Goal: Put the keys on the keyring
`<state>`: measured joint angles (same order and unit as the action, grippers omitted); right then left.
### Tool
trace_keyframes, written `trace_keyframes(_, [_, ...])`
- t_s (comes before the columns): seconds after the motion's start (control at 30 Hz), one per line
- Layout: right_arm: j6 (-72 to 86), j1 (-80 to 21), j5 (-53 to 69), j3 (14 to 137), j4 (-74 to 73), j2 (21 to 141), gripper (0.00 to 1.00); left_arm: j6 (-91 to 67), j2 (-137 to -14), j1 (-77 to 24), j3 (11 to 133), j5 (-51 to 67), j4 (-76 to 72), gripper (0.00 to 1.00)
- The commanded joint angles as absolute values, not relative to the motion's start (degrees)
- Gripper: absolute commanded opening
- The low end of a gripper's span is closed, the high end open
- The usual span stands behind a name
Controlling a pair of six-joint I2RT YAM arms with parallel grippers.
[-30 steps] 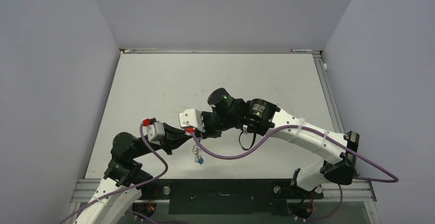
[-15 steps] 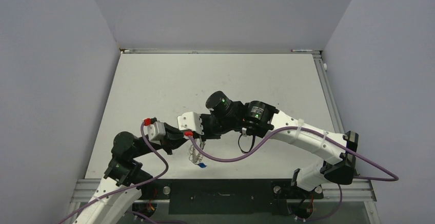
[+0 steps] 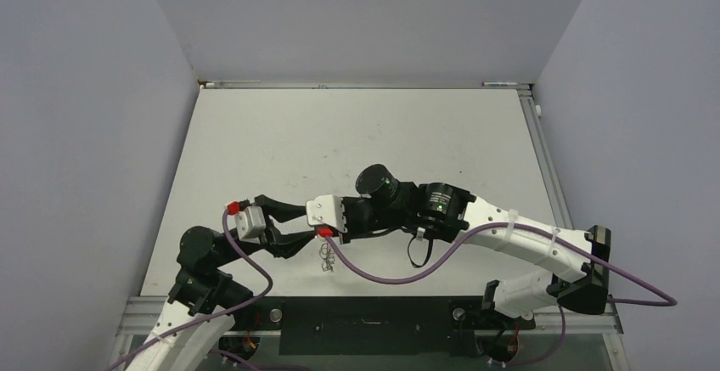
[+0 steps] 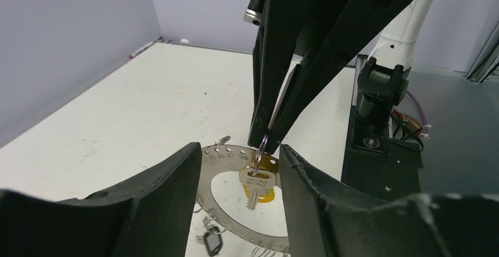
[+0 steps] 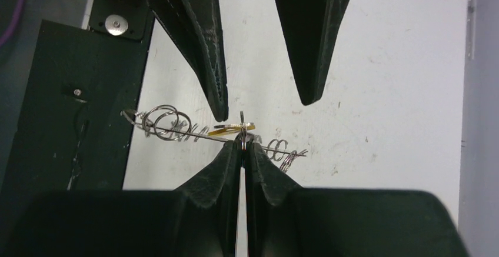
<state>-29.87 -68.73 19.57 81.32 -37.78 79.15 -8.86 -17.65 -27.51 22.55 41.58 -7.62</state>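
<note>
The keyring (image 4: 228,149) is a thin silvery hoop pierced with small holes and hung with several little split rings. It sits just beyond my left gripper's (image 4: 240,151) open fingers, touching neither. My right gripper (image 4: 263,142) reaches down from above, shut on a small split ring (image 4: 260,151). A silver key (image 4: 254,183) hangs from that ring. Behind it is a yellow-headed key (image 4: 266,197), and a dark-rimmed key (image 4: 213,242) dangles lower left. The right wrist view shows the keyring (image 5: 194,133) edge-on at my right gripper (image 5: 242,145). The cluster (image 3: 325,256) lies below both grippers in the top view.
A black base plate (image 4: 382,145) runs along the table's near edge, close to the keys. A purple cable (image 3: 382,273) loops from the right wrist just beside the cluster. A pen (image 3: 501,83) lies at the far edge. Grey walls stand on three sides.
My left gripper has opened and drawn back to the left. My right gripper has closed on the small ring and shifted toward the near edge. The blue-headed key no longer shows from above.
</note>
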Motion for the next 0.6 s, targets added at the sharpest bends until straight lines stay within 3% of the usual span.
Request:
trace_keyframes(0.0, [-28.0, -69.26, 17.54, 75.21, -22.27, 70.58, 0.05, -10.04, -14.36, -26.92, 24.26, 39.93, -12.05, 0.51])
trace_keyframes(0.27, [-22.19, -68.9, 17.75, 59.06, 0.92, 58.8, 0.05, -11.54, -12.75, -26.48, 23.29, 40.3, -14.81, 0.53])
trace_keyframes(0.57, [-8.56, -67.59, 16.26, 38.9, 41.17, 51.49, 0.05, -13.97, -13.7, -26.28, 22.41, 43.02, -18.13, 0.52])
